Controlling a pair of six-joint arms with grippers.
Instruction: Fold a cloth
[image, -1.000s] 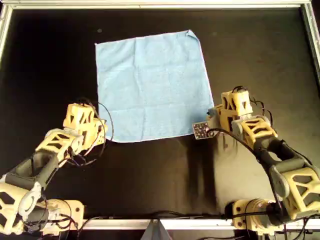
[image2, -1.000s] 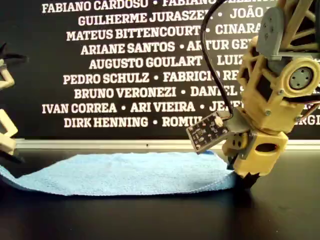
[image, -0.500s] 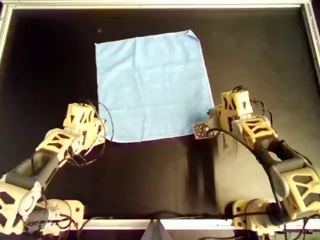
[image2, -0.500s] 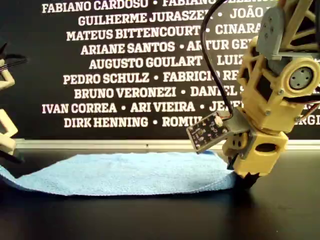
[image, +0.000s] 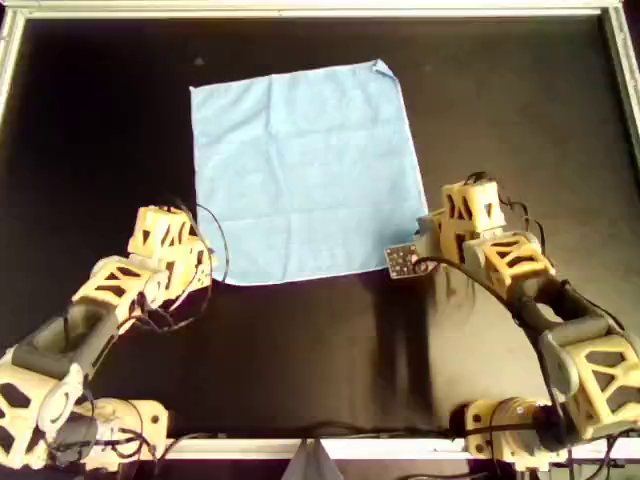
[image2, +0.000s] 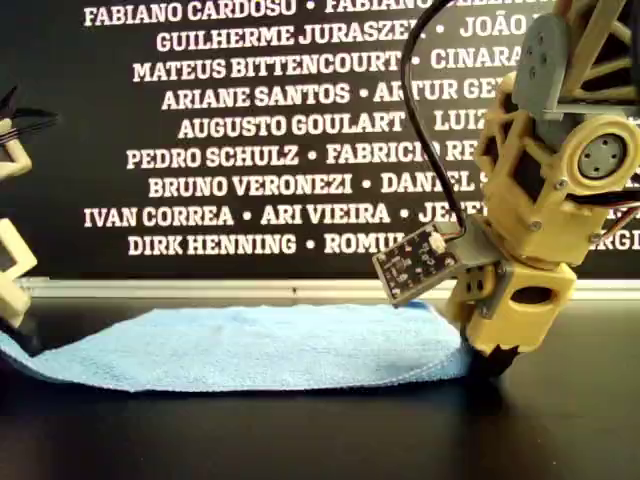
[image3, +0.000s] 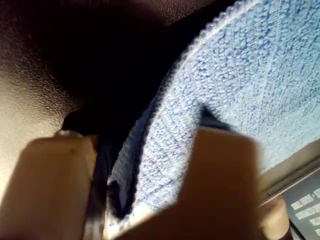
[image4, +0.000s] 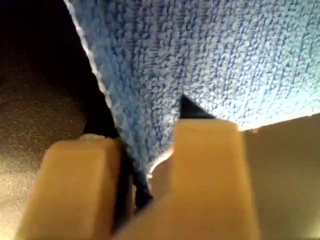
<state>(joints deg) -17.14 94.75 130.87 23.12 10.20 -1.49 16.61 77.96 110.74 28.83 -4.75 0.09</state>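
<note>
Lying mostly flat on the black matte surface (image: 100, 120), the thin light sky-blue fabric square cloth (image: 305, 170) sits toward the far middle in the overhead view. The left claw (image: 207, 272) is open around the cloth's near corner at the overhead view's left, fabric edge between its tan fingers (image3: 227, 175). The right claw (image: 432, 240) is likewise open around the near corner at the overhead view's right, beside a small dark circuit board (image2: 412, 264).

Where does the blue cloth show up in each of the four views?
Overhead view: the cloth lies spread flat at upper centre, between the two arms.
Exterior view: a low blue strip across the lower half.
Left wrist view: its edge runs between the fingers.
Right wrist view: its edge likewise.
Shared landmark: the black table.
</note>
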